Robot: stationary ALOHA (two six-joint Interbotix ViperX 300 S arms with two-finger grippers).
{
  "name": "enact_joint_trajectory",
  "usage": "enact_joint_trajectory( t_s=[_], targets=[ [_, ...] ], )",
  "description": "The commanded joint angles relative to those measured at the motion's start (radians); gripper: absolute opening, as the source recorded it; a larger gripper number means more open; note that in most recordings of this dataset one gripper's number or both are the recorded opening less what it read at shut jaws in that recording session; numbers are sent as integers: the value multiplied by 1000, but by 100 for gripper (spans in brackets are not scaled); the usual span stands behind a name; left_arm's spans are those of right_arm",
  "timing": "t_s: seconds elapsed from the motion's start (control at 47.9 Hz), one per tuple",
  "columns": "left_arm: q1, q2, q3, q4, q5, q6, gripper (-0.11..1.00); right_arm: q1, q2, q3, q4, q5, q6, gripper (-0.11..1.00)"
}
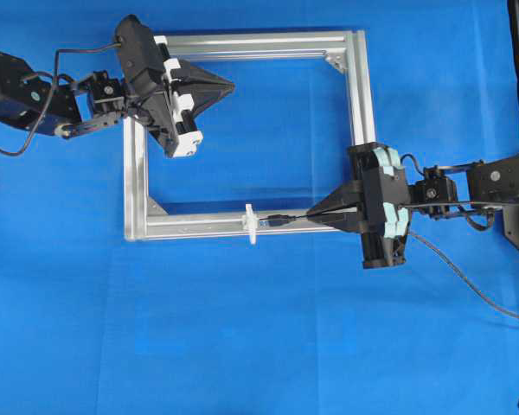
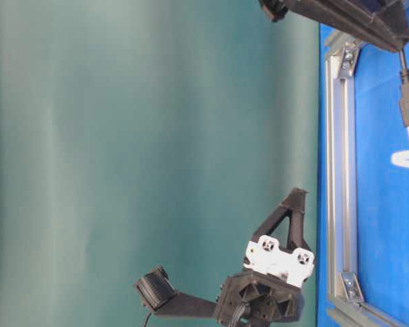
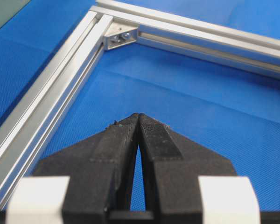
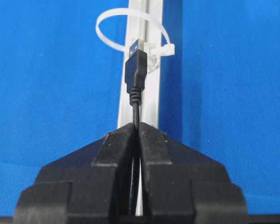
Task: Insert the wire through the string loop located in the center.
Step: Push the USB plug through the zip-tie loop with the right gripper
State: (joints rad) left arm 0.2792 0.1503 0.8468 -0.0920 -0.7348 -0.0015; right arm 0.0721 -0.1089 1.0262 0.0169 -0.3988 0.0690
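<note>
Silver frame (image 1: 137, 173) lies flat on my blue bench (image 1: 242, 346); corner brackets (image 1: 336, 59) inside its corners; green backdrop (image 2: 123, 136) beyond.

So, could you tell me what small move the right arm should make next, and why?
Probably a short push straight ahead along the frame bar. The right tool is shut on the wire, whose plug tip points at the string loop but appears not yet through it. In the overhead view the plug sits just short of the loop, so easing forward should thread it.
</note>
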Motion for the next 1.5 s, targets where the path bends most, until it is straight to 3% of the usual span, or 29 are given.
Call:
enact_joint_trajectory(
  t_s=[0.0, 0.94, 1.484],
  targets=[
    [0, -35, -6, 2, -5, 2, 0, -3, -8, -11, 3, -11, 0, -2],
    [0, -35, -6, 3, -5, 3, 0, -3, -3, -14, 3, -21, 0, -2],
    [0, -35, -5, 3, -5, 3, 0, -3, 126, -149, 3, -28, -2, -2]
  ],
)
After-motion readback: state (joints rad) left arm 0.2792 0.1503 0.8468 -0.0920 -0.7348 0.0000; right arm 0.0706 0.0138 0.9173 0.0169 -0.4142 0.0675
